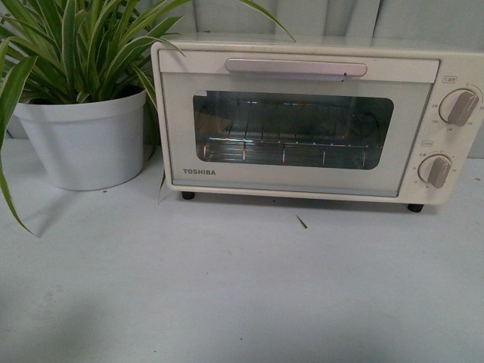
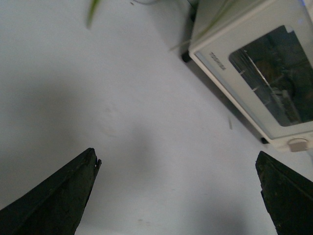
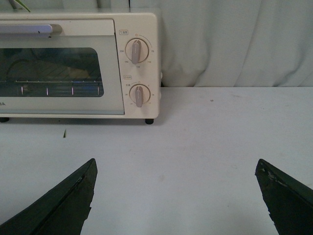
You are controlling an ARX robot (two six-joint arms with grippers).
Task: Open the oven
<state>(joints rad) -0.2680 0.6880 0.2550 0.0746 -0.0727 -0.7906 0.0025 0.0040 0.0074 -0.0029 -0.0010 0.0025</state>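
Nothing of the task was done yet. The cream-white boxy toaster oven (image 1: 302,121) stood on the pale grey tabletop (image 1: 227,295), filling the upper right of the front view. Its glass-windowed door (image 1: 295,136) was shut flush against the body, and a wire rack (image 1: 287,147) showed through the pane. The pale bar handle (image 1: 295,68) ran along the top edge of the door, with nothing touching it. Two beige knobs (image 1: 459,107) sat one above the other at the right edge of the frame.

Neither arm showed in the front view. The left tool (image 2: 177,159) was spread wide and held nothing; its wrist camera saw bare tabletop between the dark fingers and the oven's lower corner well off. The right tool (image 3: 176,166) was likewise wide and empty, facing the knob end of the oven across a stretch of tabletop. By my judgement the whole job was left: reaching the handle, closing on it and swinging the door down and outward.

At the upper left of the front view a white plastic pot (image 1: 83,140) with a striped green spider plant (image 1: 83,45) stood just beside the oven. A few leaves draped across the oven's left corner but stayed clear of the handle. A small dry leaf scrap (image 1: 302,221) lay on the tabletop just before the door, too slight to matter. A pale curtain (image 3: 234,44) hung behind. The space in front of the door looked free for it to drop.
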